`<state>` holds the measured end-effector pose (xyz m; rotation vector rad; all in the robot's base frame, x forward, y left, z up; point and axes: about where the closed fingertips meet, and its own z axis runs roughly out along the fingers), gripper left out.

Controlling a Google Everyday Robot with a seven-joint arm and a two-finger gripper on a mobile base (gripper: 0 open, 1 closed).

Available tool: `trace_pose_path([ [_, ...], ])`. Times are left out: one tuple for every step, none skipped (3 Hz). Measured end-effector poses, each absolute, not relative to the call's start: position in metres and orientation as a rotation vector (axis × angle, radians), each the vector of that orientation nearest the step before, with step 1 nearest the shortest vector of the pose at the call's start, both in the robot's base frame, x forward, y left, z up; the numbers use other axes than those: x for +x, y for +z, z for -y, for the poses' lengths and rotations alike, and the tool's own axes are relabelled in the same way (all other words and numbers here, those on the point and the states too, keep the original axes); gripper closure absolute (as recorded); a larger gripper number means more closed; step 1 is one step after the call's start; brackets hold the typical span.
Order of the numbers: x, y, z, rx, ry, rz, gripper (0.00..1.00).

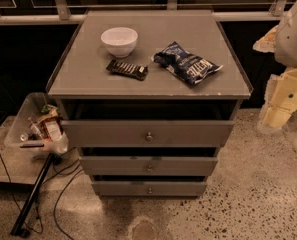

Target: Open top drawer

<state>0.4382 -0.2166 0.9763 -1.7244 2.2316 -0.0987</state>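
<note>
Plainly the top drawer (113, 133) stands pulled out of the grey cabinet (78, 79), its front panel forward of the cabinet's top edge with a dark gap showing behind it. It sits just under the cabinet top, above two slimmer drawers (188, 166). Its long axis runs left to right across the view, level with the cabinet's front edge, and its face points toward the camera, out over the speckled floor (248, 194). A small round metal knob (149, 136) sits at the centre of the panel, in line with the knobs of the drawers below.

The gripper (278, 111) hangs off to the right of the cabinet, beyond its front right corner and higher than the cabinet top, well apart from the panel and the knob. It shows as a pale cream shape below the white arm (293, 34); whether it is open or closed cannot be told, but it has hold of nothing.

On the cabinet top lie a white bowl (119, 40), a dark snack bar (127, 69) just in front of it, and a blue crisp bag (187, 63) to the right. A clear bin (23, 119) of rubbish stands at the cabinet's left, with a black pole (33, 199) and cables (63, 194) on the floor near it
</note>
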Motion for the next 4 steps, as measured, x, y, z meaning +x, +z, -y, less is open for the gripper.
trace_pose_path([
  [0.438, 0.976, 0.217, -1.724, -0.099, -2.232, 0.00],
  [0.440, 0.965, 0.209, -1.723, -0.046, -2.218, 0.00],
  [0.459, 0.929, 0.212, -1.664, 0.096, -2.170, 0.00],
  [0.494, 0.898, 0.222, -1.517, 0.216, -2.044, 0.00],
])
